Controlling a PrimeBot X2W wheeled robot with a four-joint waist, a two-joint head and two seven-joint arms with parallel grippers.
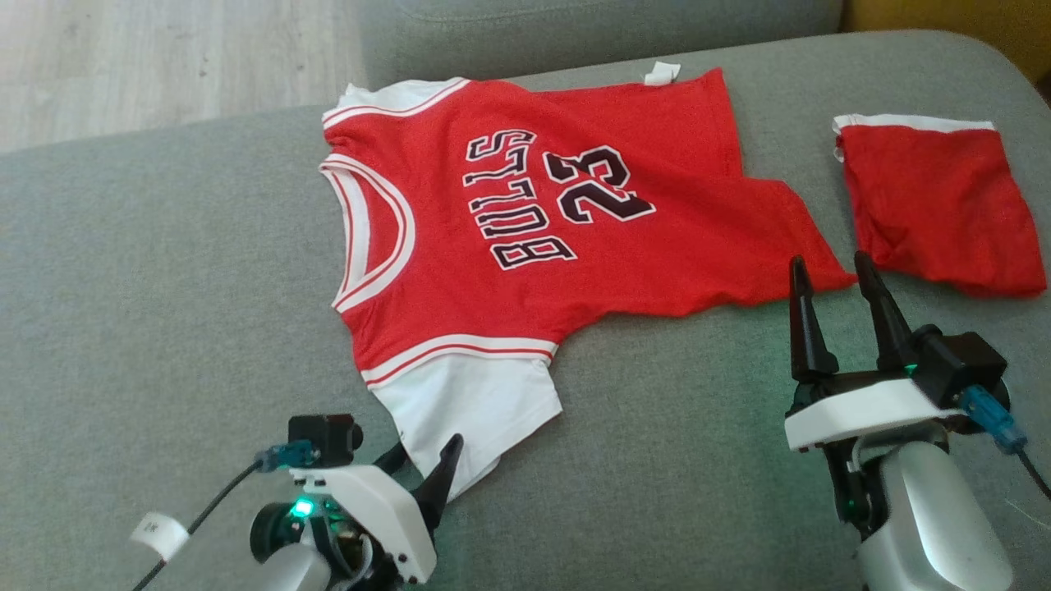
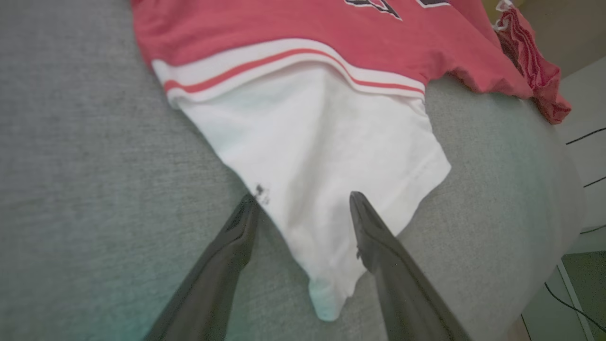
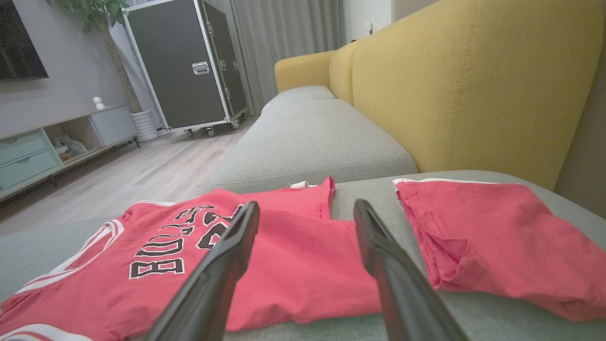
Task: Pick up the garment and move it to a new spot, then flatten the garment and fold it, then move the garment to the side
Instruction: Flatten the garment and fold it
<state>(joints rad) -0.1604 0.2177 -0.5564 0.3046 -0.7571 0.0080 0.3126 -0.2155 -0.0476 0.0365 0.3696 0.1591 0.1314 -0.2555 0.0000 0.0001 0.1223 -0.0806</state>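
The garment (image 1: 534, 205) is a red jersey with "BULLS 23" lettering and white sleeves, spread flat on the grey sofa cushion (image 1: 164, 287). My left gripper (image 1: 427, 468) stands open at its near white sleeve (image 2: 312, 151). In the left wrist view that gripper (image 2: 303, 198) has one finger at the sleeve's edge and the other over the white cloth. My right gripper (image 1: 829, 261) is open too, its fingertips at the jersey's near hem corner. In the right wrist view the gripper (image 3: 305, 204) points across the red garment (image 3: 303, 274), holding nothing.
A second red cloth piece (image 1: 936, 205) with a white band lies folded to the right of the jersey, close to my right gripper. A yellow sofa backrest (image 3: 473, 85) rises behind it. Wooden floor (image 1: 164, 57) and a black wheeled case (image 3: 189, 61) lie beyond the cushion.
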